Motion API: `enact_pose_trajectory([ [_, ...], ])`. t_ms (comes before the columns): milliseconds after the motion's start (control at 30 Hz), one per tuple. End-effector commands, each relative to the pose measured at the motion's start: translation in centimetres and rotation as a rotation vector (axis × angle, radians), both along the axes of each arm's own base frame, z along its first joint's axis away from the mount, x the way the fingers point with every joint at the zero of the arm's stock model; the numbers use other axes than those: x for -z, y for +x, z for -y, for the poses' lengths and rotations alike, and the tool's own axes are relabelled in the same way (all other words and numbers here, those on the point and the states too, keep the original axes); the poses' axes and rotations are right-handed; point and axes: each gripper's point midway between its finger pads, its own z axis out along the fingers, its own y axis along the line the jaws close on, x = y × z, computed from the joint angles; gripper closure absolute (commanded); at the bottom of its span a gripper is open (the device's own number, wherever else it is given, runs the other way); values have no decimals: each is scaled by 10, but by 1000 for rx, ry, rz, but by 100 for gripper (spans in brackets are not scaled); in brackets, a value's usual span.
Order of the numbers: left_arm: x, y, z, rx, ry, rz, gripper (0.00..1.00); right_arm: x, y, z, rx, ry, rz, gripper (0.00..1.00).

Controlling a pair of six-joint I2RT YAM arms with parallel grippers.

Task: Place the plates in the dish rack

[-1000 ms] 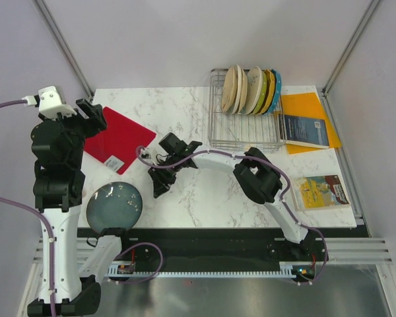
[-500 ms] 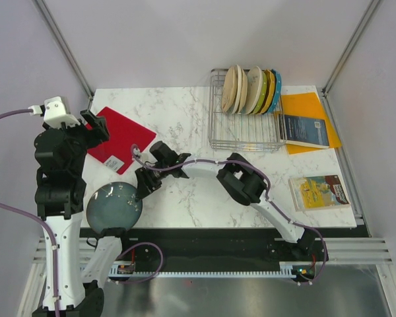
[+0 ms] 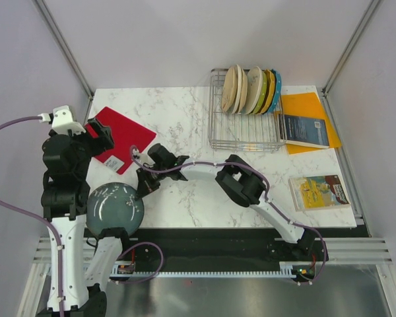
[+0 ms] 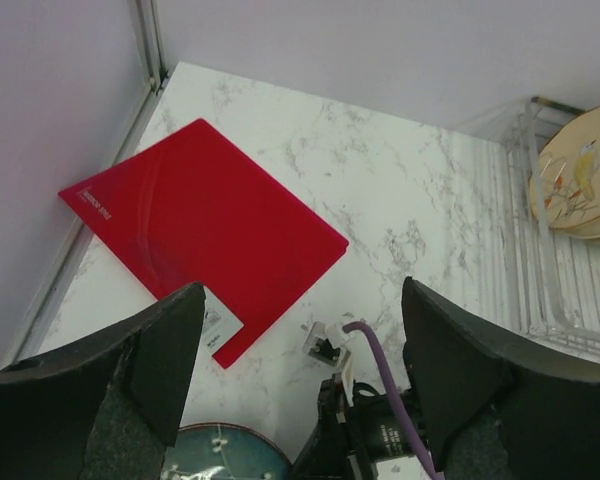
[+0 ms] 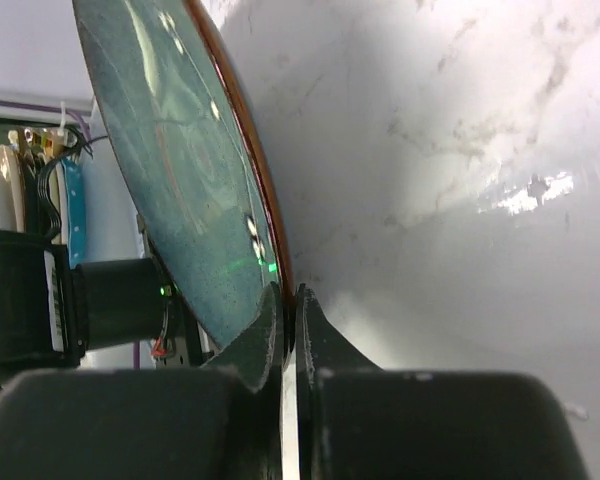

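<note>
Marble-patterned white table boxed in by pale lilac walls and metal corner posts. Far right: silver wire dish rack, with racked plates standing on edge at its far end. Just right of the rack, orange sheet under dark blue book; nearer, yellow booklet. Far left: red mat lying flat. Near-left corner: dark teal plate overhanging the table edge, well apart from the rack. Rim clenched by right end effector; grip confirmed only from the right wrist, fingers pressed together across the brown-edged rim. Beside the mat, left end effector released, jaws spread wide, holding nothing. Seen only from the left wrist: bird drawing on a cream plate in the rack. Seen only from above: book, booklet and black rail along the table's near edge.
</note>
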Motion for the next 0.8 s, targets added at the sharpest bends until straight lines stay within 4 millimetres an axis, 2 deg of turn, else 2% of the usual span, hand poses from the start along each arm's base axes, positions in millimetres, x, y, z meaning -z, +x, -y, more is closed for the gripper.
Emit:
enact_pose_trajectory([
  [0,33,12,0,21,22,-91,9,-24,19,20,12,32,83,100],
  [33,38,14,-1,22,26,-105,7,-44,35,29,41,53,98,100],
  [100,36,18,-2,20,33,-106,0,-56,45,43,58,55,93,100],
  [133,28,21,-1,28,41,-73,0,-79,59,52,79,84,112,100],
  [200,12,23,-1,41,70,-21,0,-96,69,64,101,98,115,100],
  [233,1,24,-1,43,85,25,0,-117,79,74,121,127,125,100],
  [267,-4,25,-2,46,118,40,0,-125,83,79,130,136,129,100],
  [300,-5,27,3,85,141,48,0,-133,87,85,142,146,134,100],
  [333,-4,32,9,134,158,41,0,-151,96,94,165,166,156,100],
  [400,-2,34,16,201,217,32,0,-162,106,107,195,167,168,100],
  [433,2,36,28,273,213,27,0,-176,117,120,225,177,191,100],
  [500,2,39,40,346,201,34,0,-182,135,143,257,159,238,100],
  [533,-1,38,53,425,194,52,0,-194,138,151,261,168,271,100],
  [600,1,49,61,473,147,34,0,-213,152,172,290,186,317,100],
  [633,-12,51,70,523,131,49,0,-219,157,179,304,193,324,100],
  [667,0,64,73,554,100,-11,2,-225,162,185,318,199,330,100],
  [700,0,72,76,583,84,-28,7,-236,169,195,335,213,352,100],
  [733,-14,74,84,636,76,-9,9,-240,170,200,341,218,356,100],
  [767,-13,80,87,664,63,-20,11,-245,173,204,346,225,364,100],
])
